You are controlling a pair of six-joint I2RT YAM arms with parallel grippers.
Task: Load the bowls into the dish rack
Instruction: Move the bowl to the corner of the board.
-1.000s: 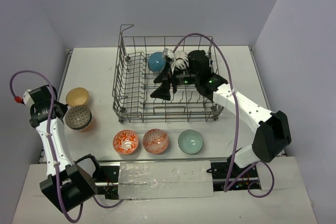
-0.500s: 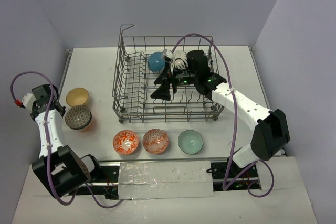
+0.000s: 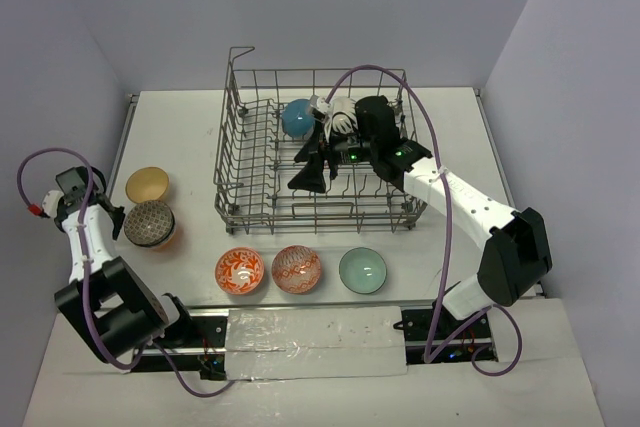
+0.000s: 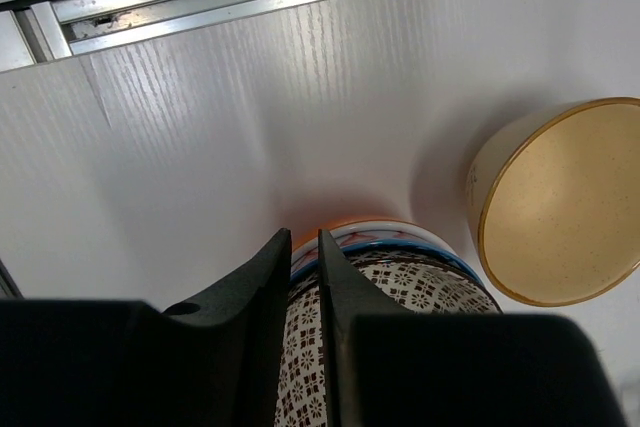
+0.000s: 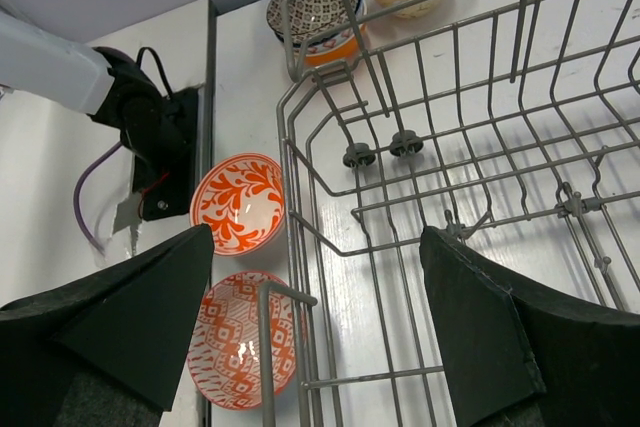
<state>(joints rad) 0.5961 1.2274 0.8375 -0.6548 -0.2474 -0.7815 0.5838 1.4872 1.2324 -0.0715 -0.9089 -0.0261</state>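
Two bowls are loaded, and most of the job is left. From above, the teal-blue bowl (image 3: 296, 119) and the white striped bowl (image 3: 345, 113) stand on edge among the tines at the upper middle of the dish rack (image 3: 236, 159). The right gripper (image 3: 312, 162) hangs just below them, fingers spread wide and carrying nothing.

Left on the worktop (image 3: 460, 127) are the swirl-patterned orange bowl (image 3: 240, 270), the lattice-patterned orange bowl (image 3: 297, 269) and the pale green bowl (image 3: 362, 270) at lower centre. The tan bowl (image 3: 147, 185) and a nested stack (image 3: 150, 224) sit at left. The left gripper (image 3: 117, 220) sits against the stack's left side.

On the left wrist camera, its fingers are nearly together at the rim of the stack's dark, white-printed top bowl. We cannot tell whether they pinch it. A blue-edged rim and an orange one show beneath, and the tan bowl is just beside them at right.

On the right wrist camera, we see bare tines between wide-spread fingers, with both orange bowls outside the rack wall at lower left.
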